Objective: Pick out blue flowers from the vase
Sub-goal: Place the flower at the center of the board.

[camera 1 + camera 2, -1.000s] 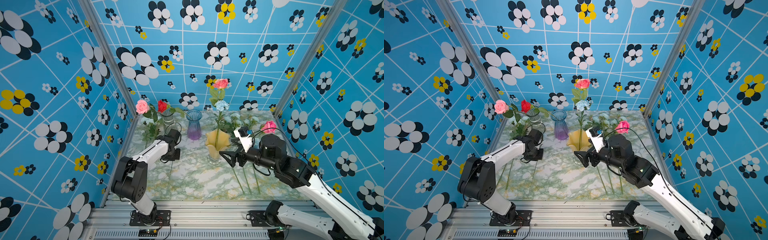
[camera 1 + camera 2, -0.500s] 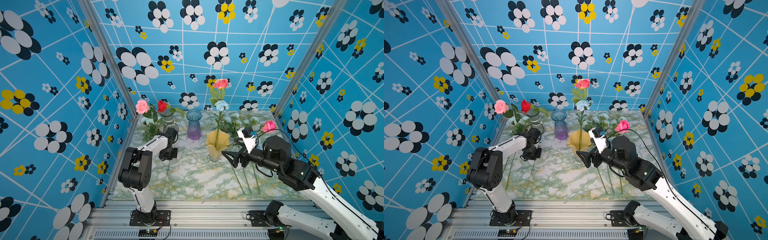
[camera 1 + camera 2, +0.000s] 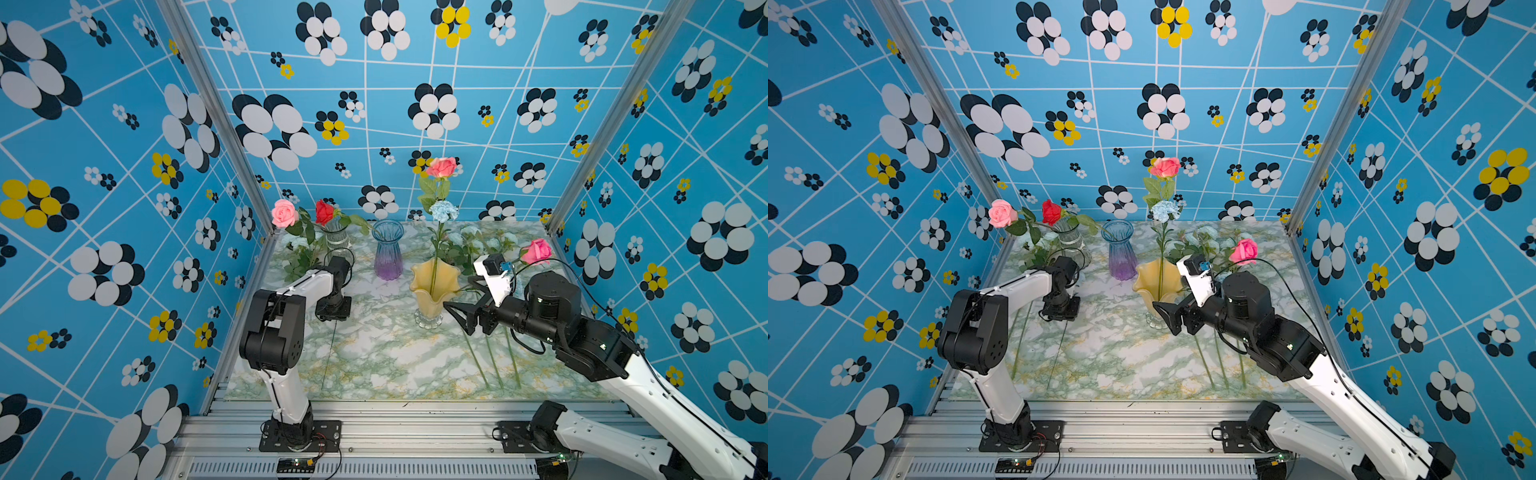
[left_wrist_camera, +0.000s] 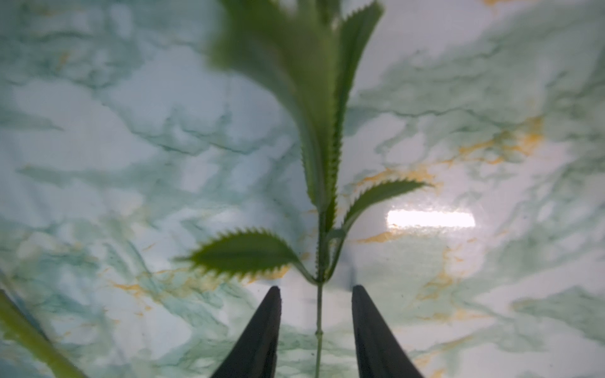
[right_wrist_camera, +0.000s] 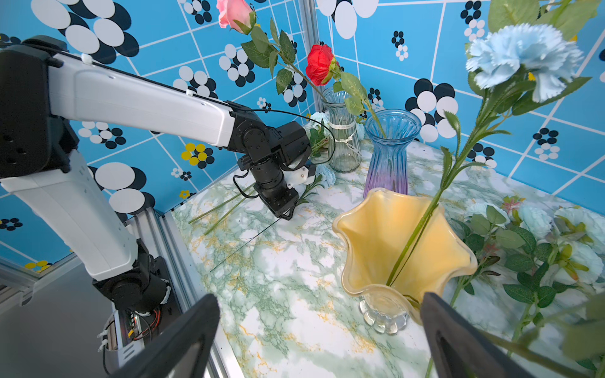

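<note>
Blue flower-print walls box in a green-veined marble desk. Landmark is the yellow vase, upright at mid-desk. One blue flower stands in it on a long stem, its bloom just below a taller pink rose in the same vase. The right wrist view shows that stem running down into the vase mouth. More blue flowers lie flat on the desk behind the yellow vase toward the right-arm side, blooms to the back and long stems toward the front. A few further blue blooms lie on the left-arm side of the yellow vase, under the left arm's wrist. On that same side and further back stand a blue-purple vase and a clear glass vase; the blue-purple one holds a red rose and the clear one a second pink one. Left pincer points straight down at the desk on the left-arm side of the yellow vase. Its fingers are spread, and a thin leafy stem lies between them, touching neither. Right pincer is spread wide and empty, high up beside the yellow vase on the right-arm side.
</note>
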`<state>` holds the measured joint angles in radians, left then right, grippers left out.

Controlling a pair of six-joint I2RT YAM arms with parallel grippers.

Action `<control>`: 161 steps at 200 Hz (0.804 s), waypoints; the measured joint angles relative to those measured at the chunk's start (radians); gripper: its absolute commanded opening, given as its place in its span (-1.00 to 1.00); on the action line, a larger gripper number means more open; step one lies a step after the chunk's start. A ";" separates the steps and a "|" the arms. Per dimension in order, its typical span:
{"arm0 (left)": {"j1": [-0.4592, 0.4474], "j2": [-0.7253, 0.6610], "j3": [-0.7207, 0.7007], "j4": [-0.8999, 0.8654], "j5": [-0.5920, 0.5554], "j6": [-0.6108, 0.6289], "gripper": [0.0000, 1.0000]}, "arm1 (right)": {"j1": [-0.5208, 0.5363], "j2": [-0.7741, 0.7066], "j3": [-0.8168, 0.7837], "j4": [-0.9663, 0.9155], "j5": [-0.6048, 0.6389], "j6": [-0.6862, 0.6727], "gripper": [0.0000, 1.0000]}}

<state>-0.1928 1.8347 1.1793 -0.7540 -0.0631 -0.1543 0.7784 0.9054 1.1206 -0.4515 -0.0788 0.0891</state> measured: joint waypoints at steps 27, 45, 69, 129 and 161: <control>-0.004 -0.035 0.000 -0.003 -0.009 0.000 0.40 | 0.000 0.018 0.001 -0.001 0.000 0.000 0.97; -0.015 -0.115 0.000 -0.010 -0.019 -0.002 0.44 | 0.000 0.037 0.014 -0.005 0.000 0.000 0.95; -0.048 -0.301 -0.013 0.002 -0.026 -0.007 0.54 | 0.000 0.066 0.066 -0.025 0.000 0.000 0.87; -0.445 -0.803 -0.270 0.177 -0.194 -0.063 0.67 | 0.000 0.140 0.217 -0.105 0.065 -0.010 0.62; -0.602 -0.921 -0.483 0.330 -0.290 -0.116 0.66 | 0.000 0.200 0.290 -0.129 0.097 0.013 0.36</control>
<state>-0.7944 0.9142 0.6960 -0.4236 -0.3534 -0.2699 0.7784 1.1057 1.4109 -0.5804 0.0181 0.1020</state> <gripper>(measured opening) 0.832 0.724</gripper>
